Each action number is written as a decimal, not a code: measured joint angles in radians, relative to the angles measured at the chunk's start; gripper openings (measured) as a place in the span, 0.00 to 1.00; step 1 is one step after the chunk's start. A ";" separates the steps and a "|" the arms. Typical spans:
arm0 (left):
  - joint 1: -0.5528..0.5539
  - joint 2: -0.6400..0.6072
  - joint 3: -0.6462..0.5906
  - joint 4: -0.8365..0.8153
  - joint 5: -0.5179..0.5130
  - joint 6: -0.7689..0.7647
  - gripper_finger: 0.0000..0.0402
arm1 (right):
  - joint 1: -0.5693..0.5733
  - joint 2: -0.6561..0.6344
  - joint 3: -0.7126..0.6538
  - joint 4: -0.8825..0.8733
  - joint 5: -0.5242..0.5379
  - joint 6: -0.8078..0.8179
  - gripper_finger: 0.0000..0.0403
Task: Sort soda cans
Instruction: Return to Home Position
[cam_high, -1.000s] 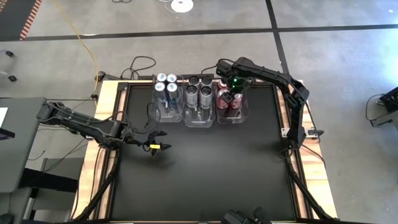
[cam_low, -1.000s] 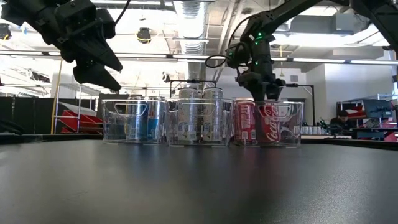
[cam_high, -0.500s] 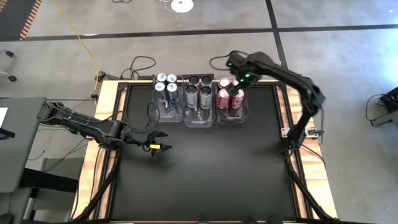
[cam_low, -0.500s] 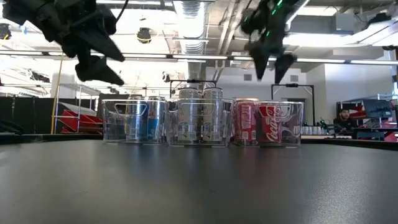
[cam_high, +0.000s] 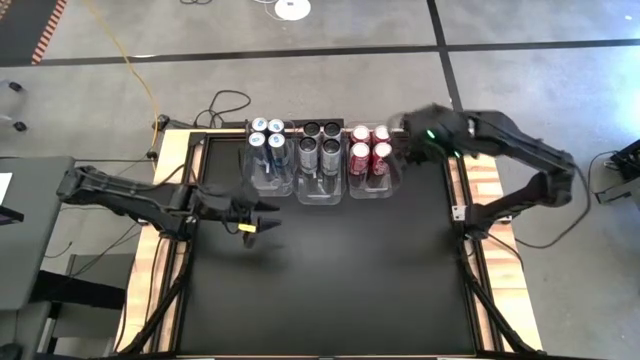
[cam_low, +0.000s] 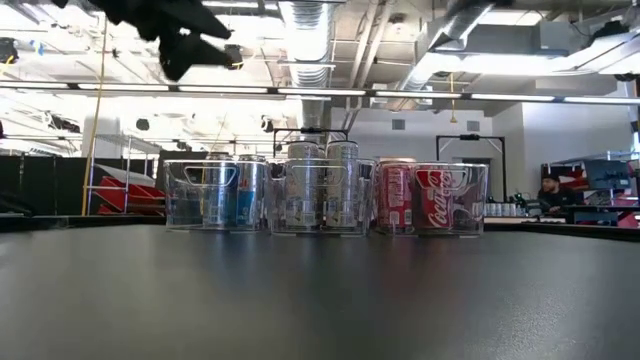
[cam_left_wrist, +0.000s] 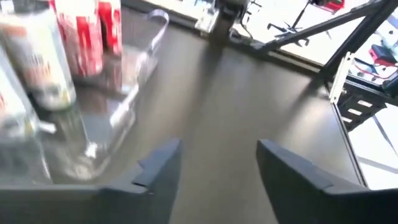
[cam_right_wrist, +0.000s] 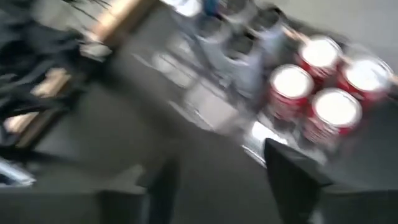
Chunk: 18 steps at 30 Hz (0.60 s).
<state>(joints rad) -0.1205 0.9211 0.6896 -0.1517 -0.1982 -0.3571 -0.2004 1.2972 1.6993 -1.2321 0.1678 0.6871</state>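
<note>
Three clear rectangular plastic bins (cam_low: 320, 226) stand side by side at 12 o'clock on the black surface (cam_high: 330, 280).

- Left bin (cam_high: 270, 182): four blue-silver soda cans (cam_high: 267, 133).
- Middle bin (cam_high: 320, 190): four dark grey soda cans (cam_high: 320, 138).
- Right bin (cam_high: 372, 186): four red soda cans (cam_high: 370, 142).

Left tool (cam_high: 264, 222), at 9 o'clock: fingers spread, empty. Right tool (cam_right_wrist: 219, 158), at 1 o'clock, beside the right bin: fingers spread, empty.

On black table (cam_high: 330, 280), three clear rectangular plastic bins (cam_high: 321, 192) side by side along far edge. In left bin (cam_high: 270, 183), four blue-silver soda cans (cam_high: 267, 133). In middle bin (cam_high: 308, 188), four dark grey soda cans (cam_high: 320, 138). In right bin (cam_high: 372, 188), four red soda cans (cam_high: 370, 143). Over table before left bin, left gripper (cam_high: 265, 221). Just right of right bin, right gripper (cam_high: 408, 135).
</note>
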 joint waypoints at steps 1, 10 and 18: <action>0.001 0.000 0.013 -0.002 0.000 0.023 0.48 | 0.061 -0.015 0.000 0.019 0.046 0.021 0.57; 0.001 0.000 0.062 -0.039 0.046 0.188 0.10 | 0.568 -0.053 0.001 0.202 0.460 0.037 0.03; -0.021 -0.028 0.068 -0.102 0.053 0.170 0.00 | 0.681 0.054 -0.006 0.100 0.466 -0.014 0.06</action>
<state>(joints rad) -0.1417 0.8929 0.7574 -0.2539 -0.1452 -0.1873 0.4807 1.3509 1.6936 -1.1324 0.6336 0.6735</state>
